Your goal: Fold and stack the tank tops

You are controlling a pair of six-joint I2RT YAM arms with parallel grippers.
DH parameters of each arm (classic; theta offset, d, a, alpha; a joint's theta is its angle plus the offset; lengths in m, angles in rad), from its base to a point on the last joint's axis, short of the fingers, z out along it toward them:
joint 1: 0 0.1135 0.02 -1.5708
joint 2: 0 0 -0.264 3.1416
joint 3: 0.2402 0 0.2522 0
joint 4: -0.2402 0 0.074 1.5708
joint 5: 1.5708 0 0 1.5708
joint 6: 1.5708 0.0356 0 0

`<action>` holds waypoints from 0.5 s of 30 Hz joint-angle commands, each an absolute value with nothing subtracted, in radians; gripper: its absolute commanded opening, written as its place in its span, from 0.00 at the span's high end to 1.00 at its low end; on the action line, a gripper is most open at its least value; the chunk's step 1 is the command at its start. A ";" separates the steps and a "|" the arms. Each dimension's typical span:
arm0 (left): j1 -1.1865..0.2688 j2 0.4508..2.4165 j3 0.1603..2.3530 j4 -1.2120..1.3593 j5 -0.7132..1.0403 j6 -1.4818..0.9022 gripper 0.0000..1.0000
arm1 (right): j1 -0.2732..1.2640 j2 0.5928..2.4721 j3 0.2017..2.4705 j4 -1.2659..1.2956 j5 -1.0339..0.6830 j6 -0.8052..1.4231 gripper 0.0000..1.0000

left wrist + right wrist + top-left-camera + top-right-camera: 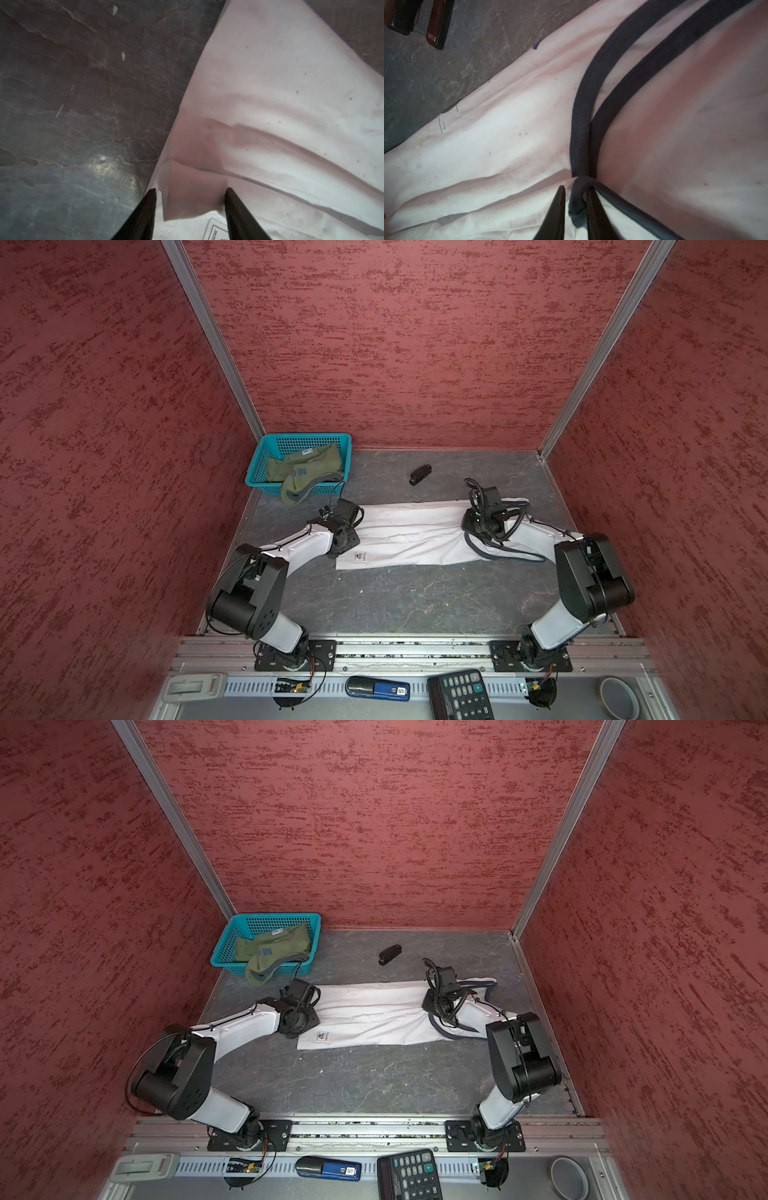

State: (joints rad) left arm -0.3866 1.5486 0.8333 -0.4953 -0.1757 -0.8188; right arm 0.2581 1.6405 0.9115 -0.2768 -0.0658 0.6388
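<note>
The white tank top [411, 535] [374, 1015] lies folded into a long strip across the table, hem to the left and dark-trimmed straps to the right. My left gripper [190, 190] [353, 516] hovers open over the hem corner of the white cloth [280, 104], holding nothing. My right gripper [576, 188] [476, 526] stands narrowly open at the armhole. A bunched loop of dark trim [578, 207] lies between its fingers, with a slim gap on one side. The olive green tank top [307, 472] [270, 952] sits crumpled in the basket, one part hanging over the front rim.
The teal basket [307, 436] stands in the back left corner. A small black stapler [419, 475] [419, 18] lies behind the white top. On the front ledge are a calculator [459, 695], a blue device [378, 689] and a tape roll [619, 697]. Red walls enclose three sides.
</note>
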 commanded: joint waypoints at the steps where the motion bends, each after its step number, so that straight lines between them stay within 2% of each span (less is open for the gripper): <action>1: -0.381 1.567 0.865 -0.474 -0.171 -0.816 0.56 | 0.252 1.638 0.922 -0.251 -0.051 0.640 0.79; 7: -0.361 1.528 0.868 -0.483 -0.214 -0.829 0.80 | 0.252 1.631 0.929 -0.259 -0.043 0.631 0.84; 13: -0.309 1.476 0.832 -0.451 -0.209 -0.840 0.97 | 0.252 1.626 0.933 -0.256 -0.035 0.629 0.87; 15: -0.307 1.482 0.834 -0.449 -0.209 -0.837 1.00 | 0.253 1.628 0.933 -0.254 -0.038 0.630 0.88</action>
State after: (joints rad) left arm -0.3153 1.4918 0.8444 -0.4671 -0.1925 -0.8391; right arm 0.2581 1.6405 0.9115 -0.2752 -0.0605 0.6353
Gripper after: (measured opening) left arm 0.057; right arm 0.127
